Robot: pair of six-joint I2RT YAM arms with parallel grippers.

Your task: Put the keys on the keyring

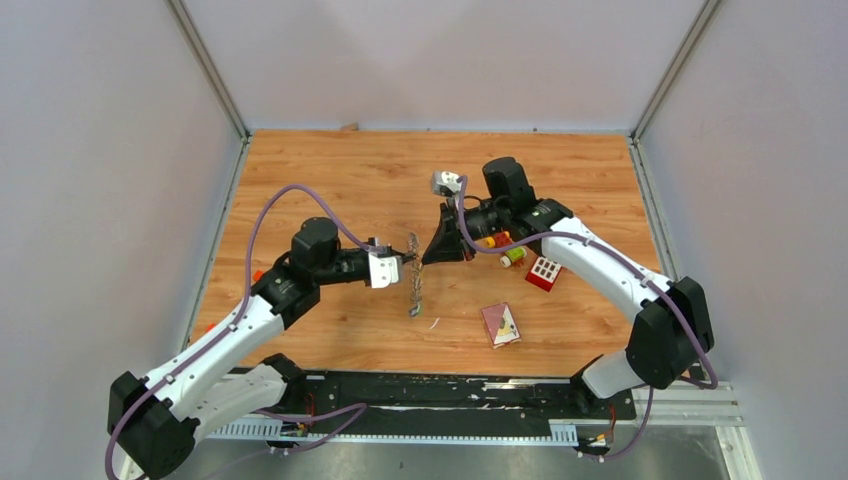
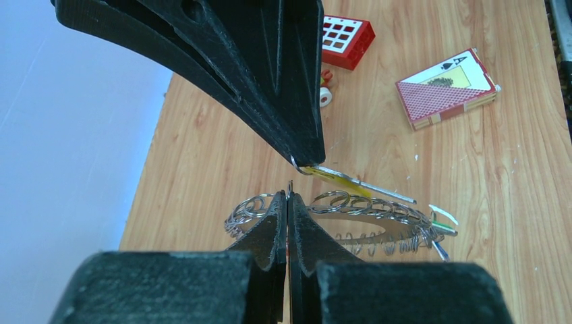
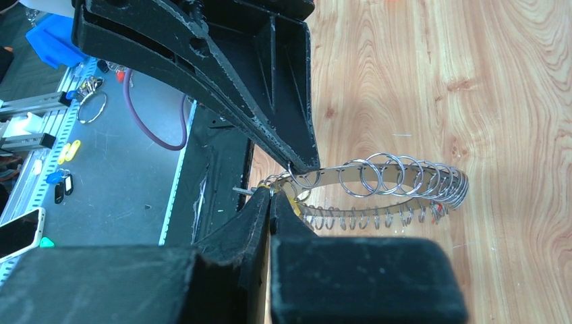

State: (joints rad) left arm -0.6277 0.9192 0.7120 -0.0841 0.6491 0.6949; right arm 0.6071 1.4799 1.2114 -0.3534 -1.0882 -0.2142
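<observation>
You have the wood-grain counter point(image 1: 330, 180) with both arms reaching in to meet near its middle, the left arm point(image 1: 225, 340) and the right arm point(image 1: 600, 262) nose to nose. The keyring point(image 2: 378, 214), a big wire hoop crowded with small silver split rings, hangs between them. The left jaws are pressed together on its wire at the near side, as the left wrist view shows. From above the hoop is edge-on, a thin grey strand, and you cannot tell whether its lower end touches the counter. The only print you can read is on the card pack point(image 2: 446, 88), which lies flat nearer the arm bases, to the right of the keyring. It shows a black "A" over a spade on its pale flap and a red lattice on the rest. The red block point(image 2: 345, 37), with its grid of white buttons, is partly hidden behind the right jaws in the left wrist view. The yellow-red-green toy point(image 1: 512, 256) is half tucked under the right arm. The right jaws are closed on the little ring of the yellow key point(image 2: 337, 177), whose tag and silver blade stick out just above the keyring. In the right wrist view only a sliver of that yellow shows. Tiny green, white and red bits at the hoop's far end are too small to name.
</observation>
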